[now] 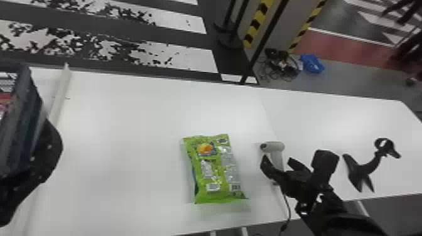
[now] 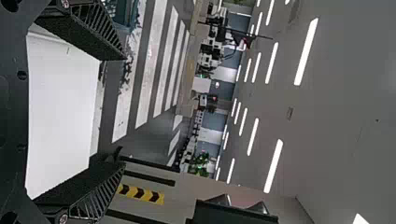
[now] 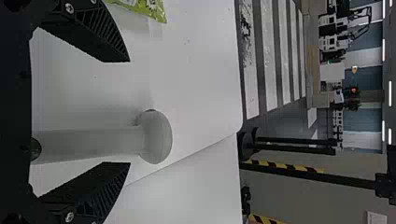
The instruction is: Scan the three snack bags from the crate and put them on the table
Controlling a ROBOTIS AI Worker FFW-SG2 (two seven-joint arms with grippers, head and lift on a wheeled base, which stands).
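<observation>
Spread wide on either side of the pale handheld scanner (image 3: 93, 142), the right tool (image 3: 130, 112) has its two black fingers well apart, with the handle lying between them and closer to one than the other; no grip has been closed on it, as far as can be judged. One green snack bag (image 1: 216, 169) lies flat on the white surface (image 1: 125, 141), just beside the scanner, its printed panels turned up. The scanner is off its black stand (image 1: 359, 174), which stands farther to the right. So of the three bags, one is out of the crate (image 1: 25, 125) and on the surface; whether it has been scanned cannot be told, since the scanner lying by it would suit a scan about to begin as well as one just done. The crate sits at the left edge, and something red and pink shows inside; that is likely snack packaging, though the number of bags in there cannot be made out. The left tool (image 2: 123, 112) has its fingers well parted too, with nothing between them. By this reckoning the job is no more than a third done: two bags probably remain to be lifted out, scanned and laid down, perhaps after this one's own scan.
</observation>
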